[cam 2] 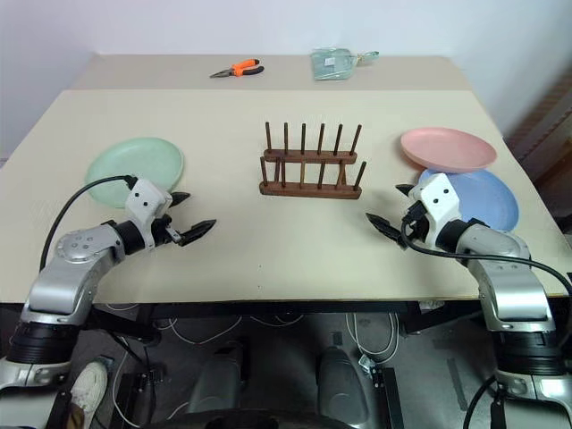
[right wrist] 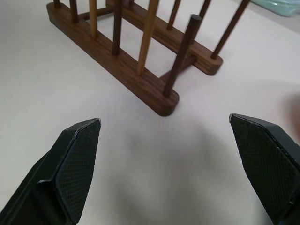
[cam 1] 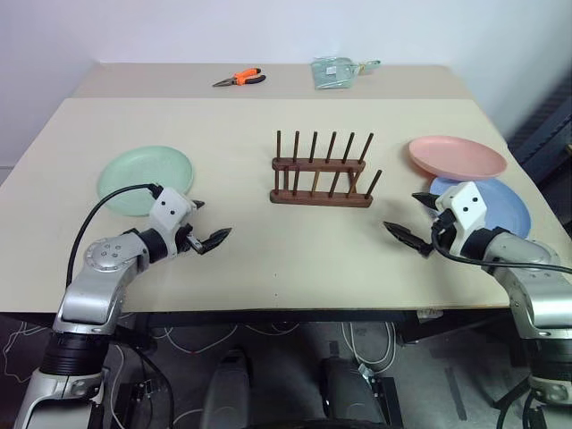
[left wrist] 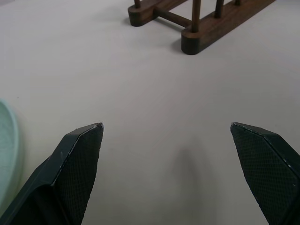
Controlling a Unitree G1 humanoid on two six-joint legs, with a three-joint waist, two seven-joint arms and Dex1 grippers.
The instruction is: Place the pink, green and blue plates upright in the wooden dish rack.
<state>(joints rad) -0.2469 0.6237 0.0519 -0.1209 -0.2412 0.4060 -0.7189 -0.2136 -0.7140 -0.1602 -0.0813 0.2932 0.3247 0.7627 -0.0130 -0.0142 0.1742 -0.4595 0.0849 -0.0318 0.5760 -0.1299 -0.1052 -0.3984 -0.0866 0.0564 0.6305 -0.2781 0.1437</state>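
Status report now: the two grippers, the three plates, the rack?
Left gripper, right gripper open, empty. Green plate, pink plate on blue plate, flat. Wooden dish rack empty, unobstructed.

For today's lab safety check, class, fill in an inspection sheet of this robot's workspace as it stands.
Surface: beige table, mostly bare.
Job's things: wooden dish rack holds no plates; green plate lies flat at left; pink plate overlaps blue plate at right.
Clutter: orange-handled pliers and clear packet at far edge.
Grippers: left gripper and right gripper open, holding nothing.
Cables: black cable on left arm; loose wires under table.
Surroundings: white wall.
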